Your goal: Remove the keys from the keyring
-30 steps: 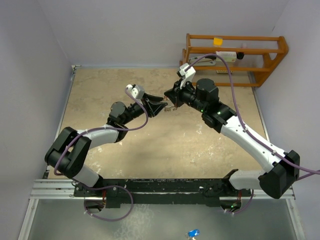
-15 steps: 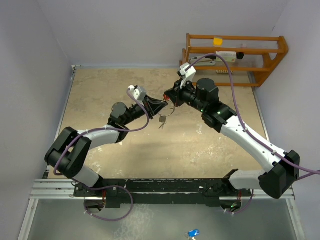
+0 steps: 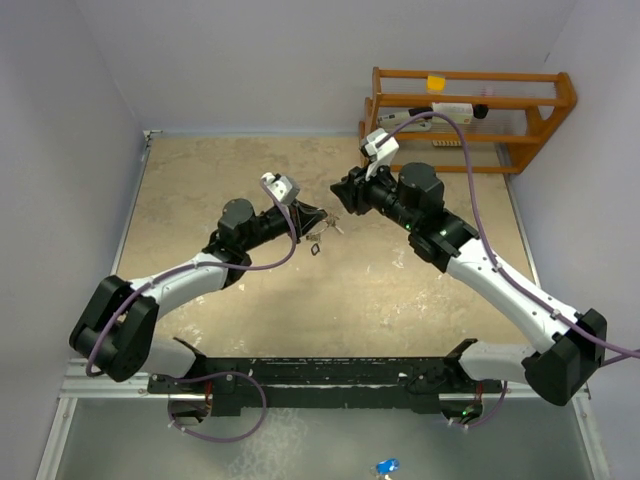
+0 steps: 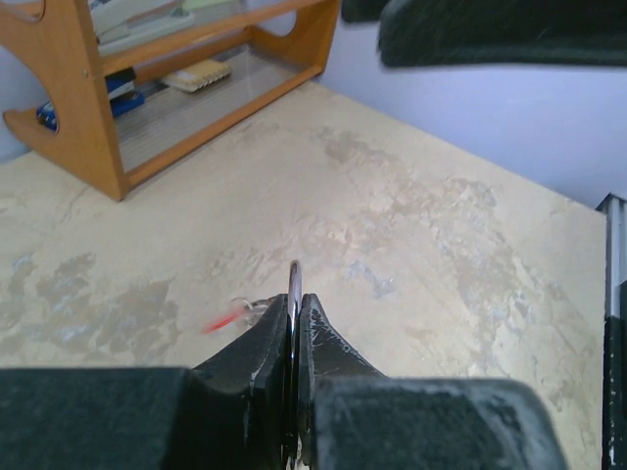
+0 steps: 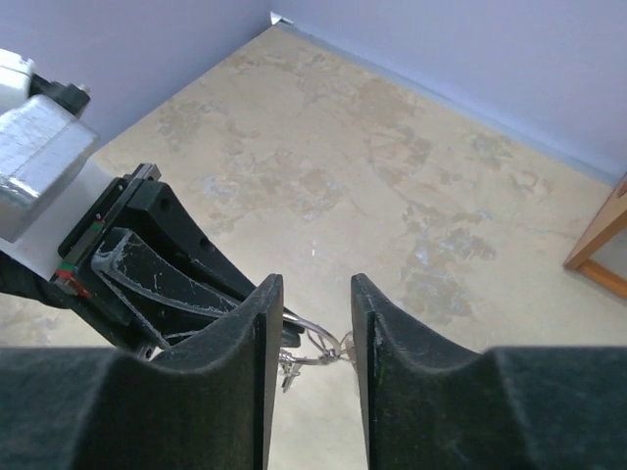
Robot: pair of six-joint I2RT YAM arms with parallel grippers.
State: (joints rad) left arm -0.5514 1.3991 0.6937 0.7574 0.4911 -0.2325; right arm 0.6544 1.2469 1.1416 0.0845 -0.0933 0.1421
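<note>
My left gripper [image 3: 312,218] is shut on the thin silver keyring [image 4: 293,284], which stands edge-on between its jaws. The keys hang from the ring just past the fingertips. A red tag [image 4: 221,318] shows blurred to the left of the jaws, and a small dark tag [image 3: 314,248] dangles below in the top view. My right gripper [image 3: 343,196] is open, a little to the right of the ring and apart from it. In the right wrist view the ring [image 5: 318,328] and small silver keys [image 5: 292,364] show between and below its open fingers [image 5: 265,323], with the left gripper [image 5: 167,269] behind.
A wooden rack [image 3: 470,115] with small items stands at the back right against the wall; it also shows in the left wrist view [image 4: 147,108]. Pale walls close in the beige tabletop [image 3: 350,290] at the back and both sides.
The two grippers were together at the ring; the right gripper has let go. The left gripper keeps the ring, and the keys now swing below it.
</note>
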